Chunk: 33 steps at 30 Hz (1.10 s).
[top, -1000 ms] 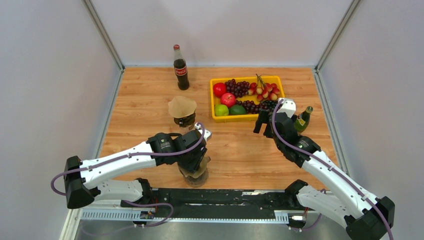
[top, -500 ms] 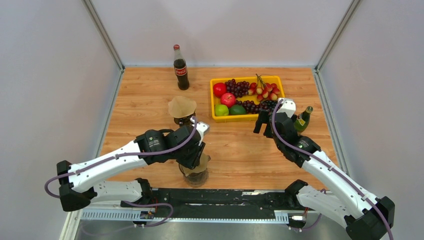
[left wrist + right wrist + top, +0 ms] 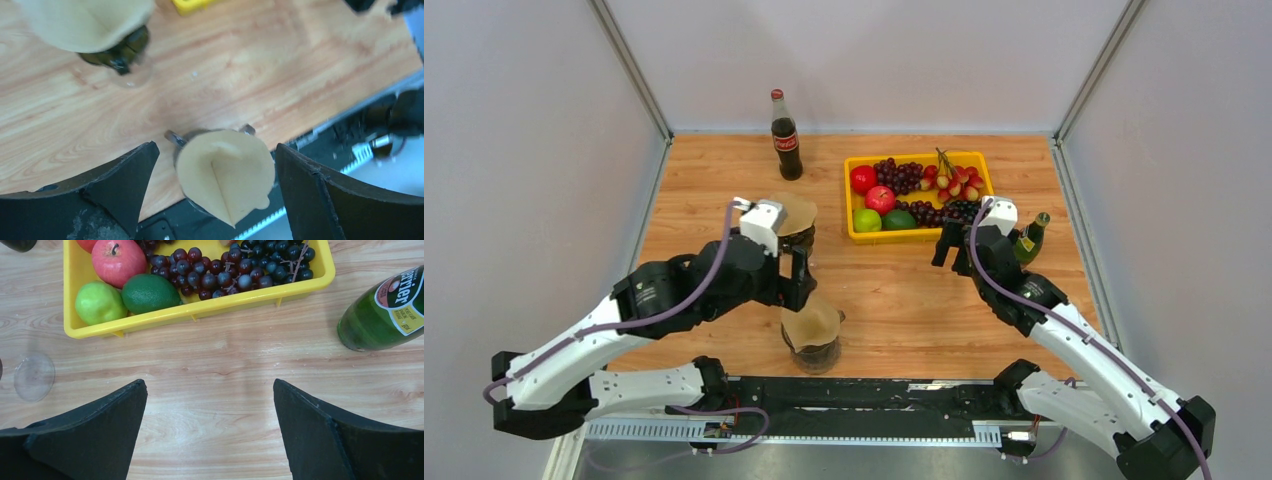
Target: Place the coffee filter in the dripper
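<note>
We see the left pincer (image 3: 212,150) wide and empty, the coffee filter (image 3: 225,172) seated in the dripper (image 3: 812,352) below it; right pincer (image 3: 210,385) wide.

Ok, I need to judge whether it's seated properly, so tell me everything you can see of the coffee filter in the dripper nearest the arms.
The coffee filter is a light tan paper cone, open side up, with a folded seam running down its inside. Its rim looks slightly uneven, with a small tab on one side. It sits upright in the clear dripper by the table's near edge. Only the dripper touches it; the open left gripper hangs above, apart.
</note>
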Motion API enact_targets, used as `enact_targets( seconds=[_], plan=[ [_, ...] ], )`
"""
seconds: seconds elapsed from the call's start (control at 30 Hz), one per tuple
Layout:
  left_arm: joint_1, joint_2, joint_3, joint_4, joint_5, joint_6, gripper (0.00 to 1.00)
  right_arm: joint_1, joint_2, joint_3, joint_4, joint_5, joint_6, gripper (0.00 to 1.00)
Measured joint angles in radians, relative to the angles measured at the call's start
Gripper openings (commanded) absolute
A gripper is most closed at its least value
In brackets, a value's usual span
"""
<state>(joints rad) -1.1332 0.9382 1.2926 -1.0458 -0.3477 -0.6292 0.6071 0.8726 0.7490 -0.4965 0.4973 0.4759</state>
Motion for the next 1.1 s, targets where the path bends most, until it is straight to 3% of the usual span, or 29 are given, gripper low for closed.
enact_targets(
  seconds=[0.23,0.37,0.53,0.77,0.93,1.1],
  plan=[
    [0.015,-0.074,0.003,0.021,-0.36,-0.069,1.0,0.0,-0.023,0.0,0.0,0.018,0.001,1.0],
    [0.15,-0.098,-0.019,0.074,-0.454,-0.085,1.0,0.0,-0.044,0.0,0.0,0.029,0.001,1.0],
    [0.52,-0.145,-0.124,0.18,-0.37,-0.055,1.0,0.0,-0.071,0.0,0.0,0.044,0.002,1.0],
    [0.904,-0.041,-0.272,0.33,-0.132,-0.045,1.0,-0.001,-0.084,0.0,0.0,0.079,0.018,1.0],
    [1.033,-0.014,-0.422,0.392,-0.058,-0.085,1.0,-0.002,-0.084,0.0,0.0,0.106,0.029,1.0],
    [1.042,-0.039,-0.433,0.414,-0.08,-0.105,1.0,-0.002,-0.084,-0.01,0.002,0.133,0.032,1.0]
  ],
)
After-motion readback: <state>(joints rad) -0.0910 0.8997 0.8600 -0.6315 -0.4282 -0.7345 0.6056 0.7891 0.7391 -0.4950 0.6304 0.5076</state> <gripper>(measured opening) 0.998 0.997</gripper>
